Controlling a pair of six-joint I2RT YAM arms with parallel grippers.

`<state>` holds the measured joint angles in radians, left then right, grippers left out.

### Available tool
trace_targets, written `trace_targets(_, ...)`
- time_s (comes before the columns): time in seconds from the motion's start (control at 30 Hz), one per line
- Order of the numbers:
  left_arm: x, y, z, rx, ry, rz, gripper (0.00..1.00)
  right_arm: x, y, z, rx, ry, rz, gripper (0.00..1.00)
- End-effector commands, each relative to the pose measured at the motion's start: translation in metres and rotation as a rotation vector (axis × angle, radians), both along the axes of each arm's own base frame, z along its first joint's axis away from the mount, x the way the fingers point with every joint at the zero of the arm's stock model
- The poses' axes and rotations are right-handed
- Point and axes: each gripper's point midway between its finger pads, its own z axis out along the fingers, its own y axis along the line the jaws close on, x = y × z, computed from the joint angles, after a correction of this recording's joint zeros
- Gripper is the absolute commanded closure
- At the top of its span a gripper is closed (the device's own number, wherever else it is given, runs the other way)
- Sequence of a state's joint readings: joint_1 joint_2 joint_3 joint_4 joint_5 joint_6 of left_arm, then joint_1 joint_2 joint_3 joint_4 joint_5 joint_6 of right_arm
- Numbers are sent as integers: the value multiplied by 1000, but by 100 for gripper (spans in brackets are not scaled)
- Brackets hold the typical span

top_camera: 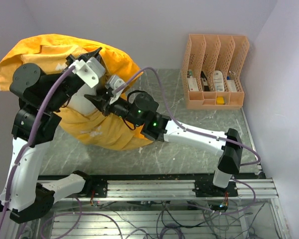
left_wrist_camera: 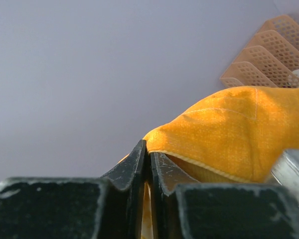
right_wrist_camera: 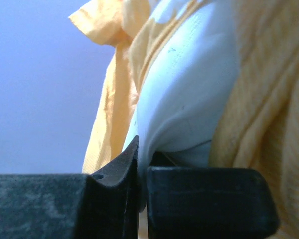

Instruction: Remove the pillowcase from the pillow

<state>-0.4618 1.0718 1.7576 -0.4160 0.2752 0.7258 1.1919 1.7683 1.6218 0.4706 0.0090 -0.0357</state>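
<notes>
The orange-yellow pillowcase (top_camera: 45,50) bulges at the table's left, lifted off it, still round the off-white pillow (top_camera: 82,102), which shows in a gap in the middle. My left gripper (top_camera: 97,53) is shut on the pillowcase's hemmed edge (left_wrist_camera: 219,129), held high. My right gripper (top_camera: 100,103) is shut on a fold of the pillow (right_wrist_camera: 189,94), with pillowcase cloth (right_wrist_camera: 269,114) on both sides of it. The Mickey Mouse print shows only in bits.
A peach plastic file organizer (top_camera: 214,72) with small items stands at the back right of the grey marbled table (top_camera: 189,149). Walls close the back and right. The arms' rail runs along the near edge.
</notes>
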Motion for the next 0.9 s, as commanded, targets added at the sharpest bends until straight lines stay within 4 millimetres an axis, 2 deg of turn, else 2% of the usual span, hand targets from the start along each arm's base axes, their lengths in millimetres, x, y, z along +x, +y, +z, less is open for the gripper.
trace_targets(0.0,-6,-10,24,-115,39,-81,86,-33,24,-24,-121,-69,101,100)
trace_targets(0.07,-1,-12,26,-149,84,-80,89,-56,32,-31,-170,-101,146,100)
trace_targets(0.17,5,-15,28,-196,147,-84,86,-97,40,-47,-268,-159,246,100)
trace_targets(0.23,5,-16,33,-225,174,-94,82,-109,38,-59,-316,-158,290,100)
trace_targets(0.3,11,-13,41,-276,181,-74,83,-116,33,-68,-332,-143,321,100)
trace_targets(0.4,31,5,46,-342,176,60,88,-116,22,-81,-365,-133,312,100)
trace_targets(0.5,56,31,37,-338,149,253,93,-114,3,-88,-368,-125,280,100)
trace_targets(0.6,74,53,27,-310,122,420,93,-113,-19,-88,-356,-114,245,100)
trace_targets(0.73,87,67,16,-258,150,542,93,-105,-55,-77,-299,-95,167,100)
trace_targets(0.87,87,73,13,-263,191,579,93,-94,-90,-58,-200,-68,114,100)
